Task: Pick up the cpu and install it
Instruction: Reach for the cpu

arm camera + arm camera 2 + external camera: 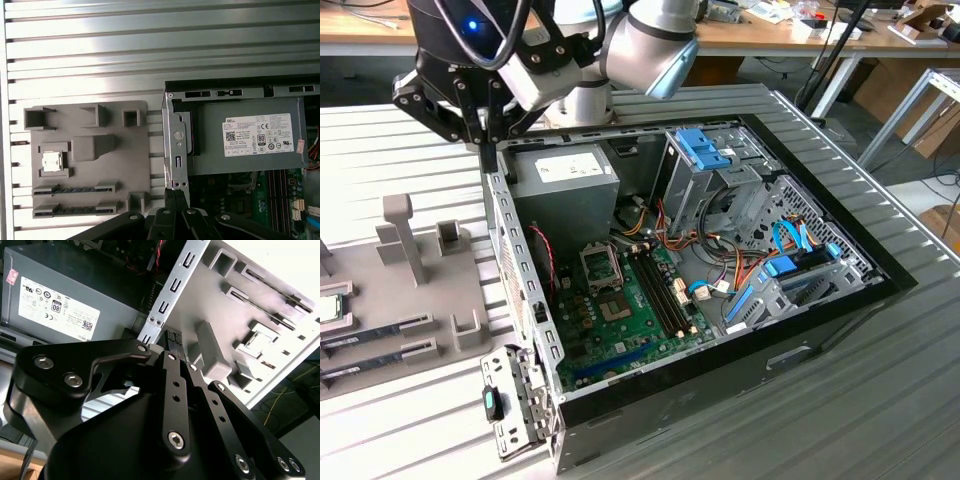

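Observation:
The cpu (51,161) is a small silver square lying in its nest on the grey fixture tray (115,165), beside the open computer case. In the exterior view the cpu (328,308) sits at the far left edge. My gripper (487,138) hangs over the case's side wall near the power supply, well away from the cpu. Its black fingers (172,357) are shut with nothing between them. In the first wrist view my gripper (176,196) pokes in over the case wall. The motherboard's metal-framed socket (615,305) lies inside the case.
Two long memory sticks (75,189) lie in slots on the tray below the cpu. Several grey posts (402,235) rise from the tray. The power supply (245,135), a drive cage (705,175) and loose cables (710,275) crowd the case. A ribbed metal table (150,45) surrounds everything.

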`<state>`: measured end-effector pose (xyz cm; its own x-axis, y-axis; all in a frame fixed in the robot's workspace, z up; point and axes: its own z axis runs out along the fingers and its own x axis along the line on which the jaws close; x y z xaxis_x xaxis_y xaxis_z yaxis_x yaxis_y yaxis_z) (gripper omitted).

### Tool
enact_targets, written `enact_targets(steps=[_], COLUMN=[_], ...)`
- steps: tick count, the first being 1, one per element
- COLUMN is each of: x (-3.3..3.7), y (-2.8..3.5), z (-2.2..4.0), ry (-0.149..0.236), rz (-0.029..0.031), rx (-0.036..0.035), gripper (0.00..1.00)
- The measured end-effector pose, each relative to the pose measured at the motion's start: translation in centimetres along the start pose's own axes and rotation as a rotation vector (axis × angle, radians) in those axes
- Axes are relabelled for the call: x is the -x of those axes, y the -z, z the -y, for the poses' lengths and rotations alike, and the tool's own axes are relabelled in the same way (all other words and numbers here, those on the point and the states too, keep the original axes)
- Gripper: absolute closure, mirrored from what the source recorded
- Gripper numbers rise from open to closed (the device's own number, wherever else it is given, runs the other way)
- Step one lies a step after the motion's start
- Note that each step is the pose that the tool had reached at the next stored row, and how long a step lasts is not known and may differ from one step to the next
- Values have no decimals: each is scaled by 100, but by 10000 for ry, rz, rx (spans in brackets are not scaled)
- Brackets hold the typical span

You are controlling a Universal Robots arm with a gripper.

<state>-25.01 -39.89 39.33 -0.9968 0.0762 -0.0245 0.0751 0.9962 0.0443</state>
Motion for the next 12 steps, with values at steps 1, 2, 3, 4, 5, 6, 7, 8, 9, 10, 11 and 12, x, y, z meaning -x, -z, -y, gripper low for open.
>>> enact_targets(steps=[1, 2, 3, 4, 5, 6, 7, 8, 9, 10, 11, 12], x=[-5, -9, -16, -22, -26, -33, -37, -42, -48, -52, -61, -70], y=[0, 0, 1, 1, 1, 1, 1, 1, 1, 2, 2, 2], z=[0, 1, 1, 2, 2, 2, 3, 3, 4, 4, 5, 5], ry=[0, 0, 0, 1, 0, 0, 0, 0, 0, 0, 0, 0], rz=[0, 0, 0, 0, 0, 0, 0, 0, 0, 0, 0, 0], rx=[1, 0, 0, 0, 0, 0, 0, 0, 0, 0, 0, 0], gripper=[89, 89, 89, 89, 89, 89, 89, 89, 89, 89, 89, 89])
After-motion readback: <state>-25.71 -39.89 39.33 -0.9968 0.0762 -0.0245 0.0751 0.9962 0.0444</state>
